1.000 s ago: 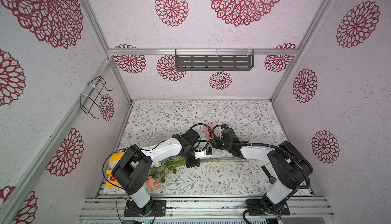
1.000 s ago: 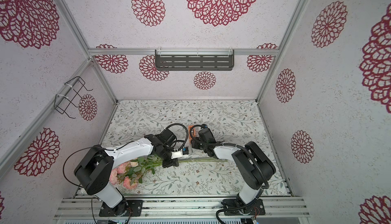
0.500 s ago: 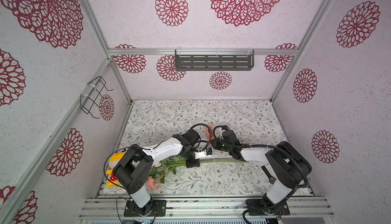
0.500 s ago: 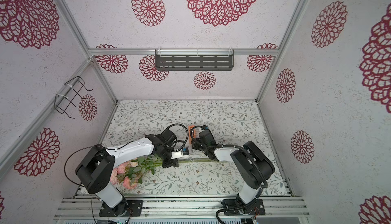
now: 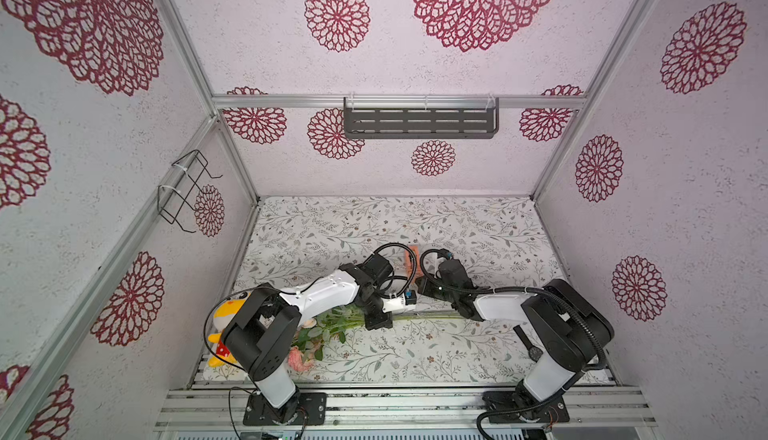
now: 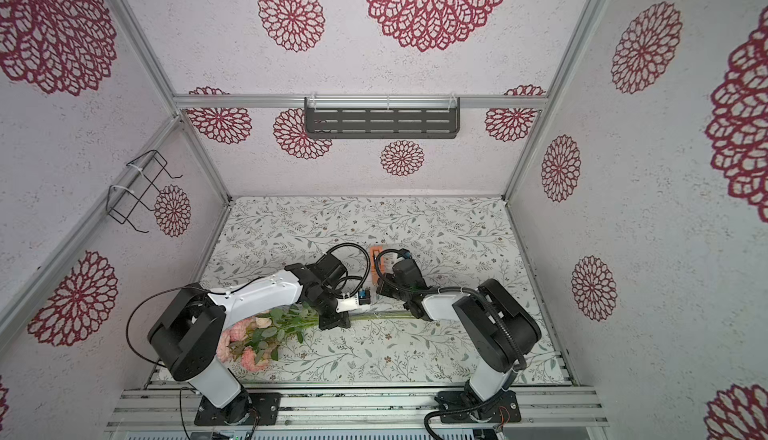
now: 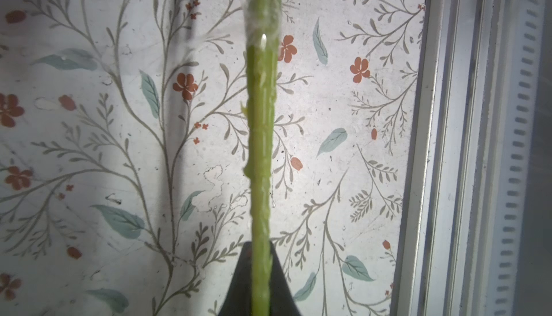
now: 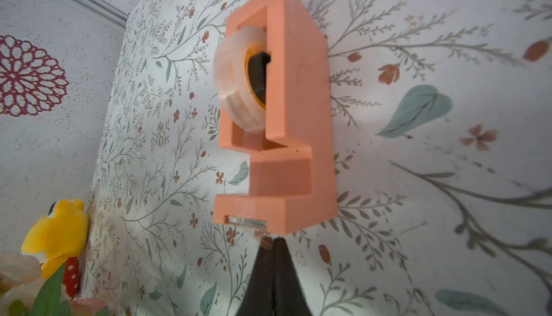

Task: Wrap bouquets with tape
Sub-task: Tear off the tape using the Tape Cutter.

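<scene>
One view only, left wrist: tape wrap (image 7: 263,12) round bouquets (image 7: 260,150) stems.

walls (image 5: 257,22): white, red medallions | floor (image 5: 457,217): leafy print | shelf (image 5: 419,122): grey

Both top views look down from high up, sharing the whole table (image 5: 457,225). Wrist views look from very close.
</scene>
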